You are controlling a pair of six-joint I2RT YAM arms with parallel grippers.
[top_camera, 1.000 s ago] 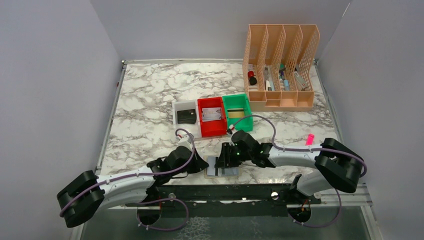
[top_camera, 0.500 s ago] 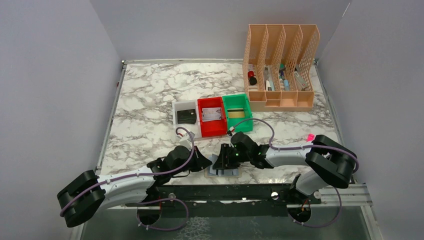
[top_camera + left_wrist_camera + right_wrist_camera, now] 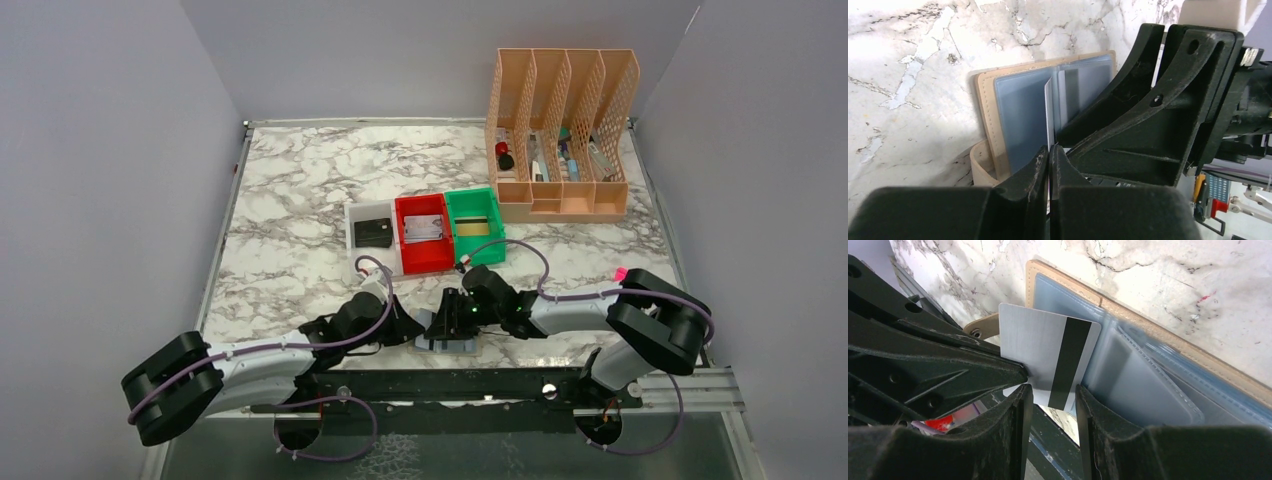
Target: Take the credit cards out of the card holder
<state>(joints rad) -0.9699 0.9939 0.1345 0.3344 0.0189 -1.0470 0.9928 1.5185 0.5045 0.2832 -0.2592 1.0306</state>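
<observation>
Now nearly freed: left gripper [image 3: 1049, 152] pinches the silvery card [image 3: 1048, 355] over the open card holder [image 3: 445, 341], lower centre of the top view, as the right gripper [image 3: 1053, 410], part-spread, has edged leftward.

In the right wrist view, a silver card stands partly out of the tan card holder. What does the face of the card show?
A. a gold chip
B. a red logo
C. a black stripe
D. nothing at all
C: the silver card, partly out of the card holder, has one black stripe running across its face.
</observation>
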